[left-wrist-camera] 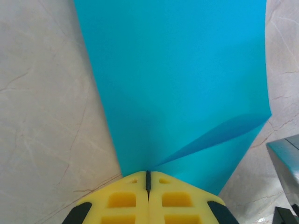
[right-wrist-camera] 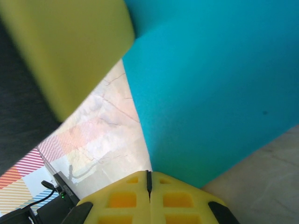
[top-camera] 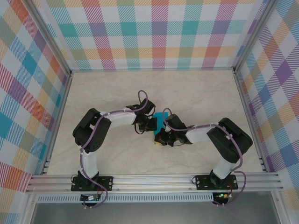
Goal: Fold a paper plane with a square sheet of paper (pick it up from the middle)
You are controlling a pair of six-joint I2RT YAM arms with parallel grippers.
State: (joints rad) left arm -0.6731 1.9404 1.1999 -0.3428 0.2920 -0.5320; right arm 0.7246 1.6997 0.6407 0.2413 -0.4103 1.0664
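Both arms bend inward, their wrists meeting over the middle of the table point(top-camera: 117, 93). The left gripper point(left-wrist-camera: 148, 179) and the right gripper point(right-wrist-camera: 148, 179) are each clamped tight on an edge of the paper point(top-camera: 162, 118) between them.

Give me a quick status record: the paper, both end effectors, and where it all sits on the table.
paper: square sheet of paper, teal-blue, one soft fold near its pinched edge
left end effector: shut, pinching the sheet's edge
right end effector: shut, pinching the sheet's edge
location: middle of the marble table, between the two arms
plane shape: not yet formed
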